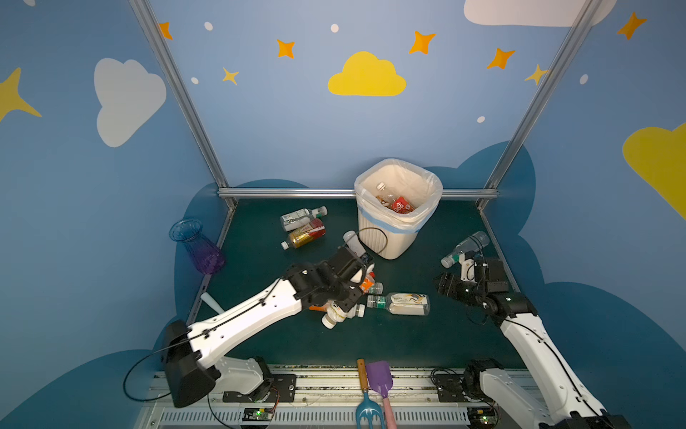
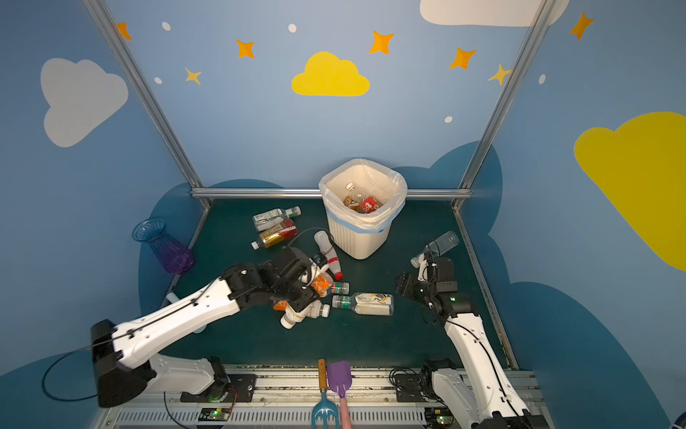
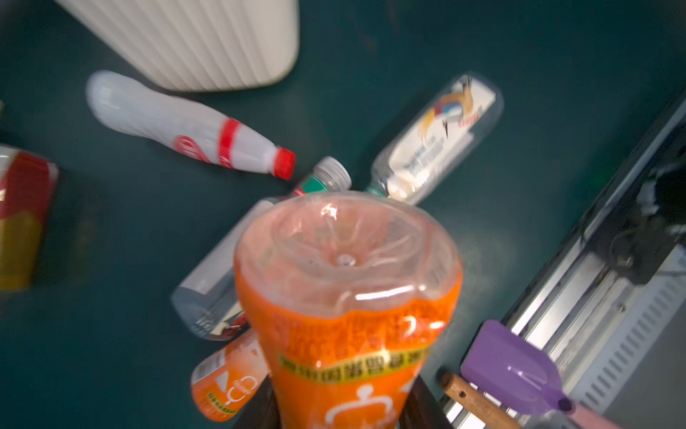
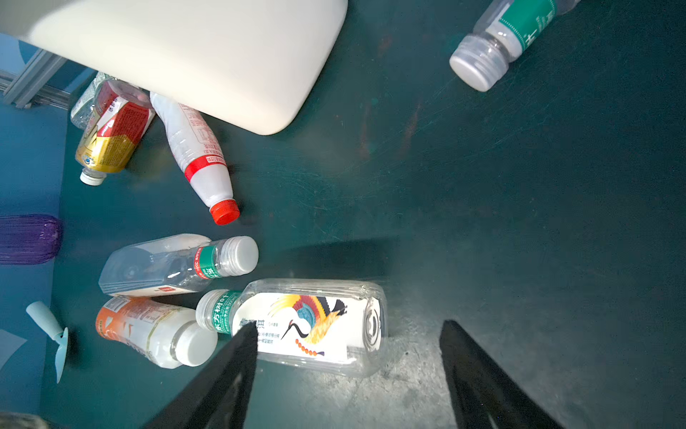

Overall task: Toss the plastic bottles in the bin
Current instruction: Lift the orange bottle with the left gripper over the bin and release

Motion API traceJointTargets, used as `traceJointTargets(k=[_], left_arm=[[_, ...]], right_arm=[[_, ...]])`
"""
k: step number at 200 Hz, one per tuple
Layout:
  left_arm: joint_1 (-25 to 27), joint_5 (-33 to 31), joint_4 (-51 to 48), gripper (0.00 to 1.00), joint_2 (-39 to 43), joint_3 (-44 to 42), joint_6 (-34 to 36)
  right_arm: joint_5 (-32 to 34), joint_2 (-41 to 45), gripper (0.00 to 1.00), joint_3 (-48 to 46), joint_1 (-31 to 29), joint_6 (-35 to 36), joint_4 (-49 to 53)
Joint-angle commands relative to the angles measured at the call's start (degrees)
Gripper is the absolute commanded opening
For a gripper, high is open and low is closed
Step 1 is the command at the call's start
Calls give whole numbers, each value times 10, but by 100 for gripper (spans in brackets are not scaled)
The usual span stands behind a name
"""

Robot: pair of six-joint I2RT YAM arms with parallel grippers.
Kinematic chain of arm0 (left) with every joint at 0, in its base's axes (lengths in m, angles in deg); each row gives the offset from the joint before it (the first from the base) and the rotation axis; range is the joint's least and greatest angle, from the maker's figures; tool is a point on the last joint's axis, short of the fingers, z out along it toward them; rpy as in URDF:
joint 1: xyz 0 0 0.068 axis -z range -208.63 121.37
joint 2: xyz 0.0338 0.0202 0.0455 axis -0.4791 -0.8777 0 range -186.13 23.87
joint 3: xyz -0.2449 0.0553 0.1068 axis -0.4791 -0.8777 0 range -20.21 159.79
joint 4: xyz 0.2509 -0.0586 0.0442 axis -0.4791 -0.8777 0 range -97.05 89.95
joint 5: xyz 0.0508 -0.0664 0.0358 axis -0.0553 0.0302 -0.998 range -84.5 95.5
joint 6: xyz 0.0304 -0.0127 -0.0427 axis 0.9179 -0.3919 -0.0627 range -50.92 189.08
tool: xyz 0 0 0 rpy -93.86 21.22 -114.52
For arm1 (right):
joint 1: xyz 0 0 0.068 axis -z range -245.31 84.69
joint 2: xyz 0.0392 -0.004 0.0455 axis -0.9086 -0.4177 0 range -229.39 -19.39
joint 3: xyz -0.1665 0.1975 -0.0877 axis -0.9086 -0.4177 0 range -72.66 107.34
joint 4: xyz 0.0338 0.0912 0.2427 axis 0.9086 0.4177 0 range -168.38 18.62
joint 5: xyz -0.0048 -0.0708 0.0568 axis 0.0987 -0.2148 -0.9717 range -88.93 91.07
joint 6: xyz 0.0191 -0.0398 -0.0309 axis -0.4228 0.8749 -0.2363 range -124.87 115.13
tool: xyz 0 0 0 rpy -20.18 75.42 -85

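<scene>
Holds the orange-label bottle (image 3: 345, 297) in the left hand (image 3: 337, 416), clamped tight on its labelled body, the jaws showing only as dark edges on either side. Carries it lengthwise along the hand's own line, clear moulded base outward, cap end hidden behind the grip. Seems to have it lifted off the desk (image 1: 371, 341), though hard to be sure. Finds the bin (image 1: 399, 243) at about one o'clock from that hand in both top views, near, its rim well above the grip, with two bottles (image 1: 397, 202) already lying inside. Calls, on that reading, for a rise first and then a short reach toward one o'clock, base leading over the rim. Puts the left arm nearer the bin than the right. Shows the right hand (image 4: 350, 334) wide open and empty, low over the desk. Places the crane-label bottle (image 1: 402, 302) at about eight o'clock from it in a top view, lying flat, long axis nine-to-three, cap at the nine end. Has the white red-capped bottle (image 3: 185, 126) at the bin's foot, about eight o'clock of it. Has a green-label bottle (image 1: 466, 247) at one o'clock from the right hand.
</scene>
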Motion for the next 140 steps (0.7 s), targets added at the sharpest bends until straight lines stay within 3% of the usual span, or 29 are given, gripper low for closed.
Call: traceJointTargets(k=[1, 30, 62, 83, 108, 122, 129, 140], left_arm=[[-46, 31, 45, 45, 76, -5, -47], [-86, 38, 131, 44, 149, 4, -57], [-108, 82, 323, 44, 155, 25, -14], [-135, 166, 365, 44, 50, 141, 10], [-153, 234, 321, 44, -131, 347, 23], [-164, 241, 277, 45, -246, 482, 28], [-171, 244, 242, 56, -310, 562, 28], [-180, 240, 157, 98, -423, 715, 19]], right_arm=[[5, 9, 78, 1, -1, -7, -6], [-2, 6, 78, 0, -4, -15, -15], [-5, -3, 78, 9, -9, -22, -22], [-5, -12, 78, 26, -15, -21, -20], [1, -19, 78, 46, -20, -16, -16], [4, -23, 78, 55, -21, -15, -16], [4, -27, 78, 57, -21, -14, -15], [4, -31, 78, 64, -21, -10, -13]])
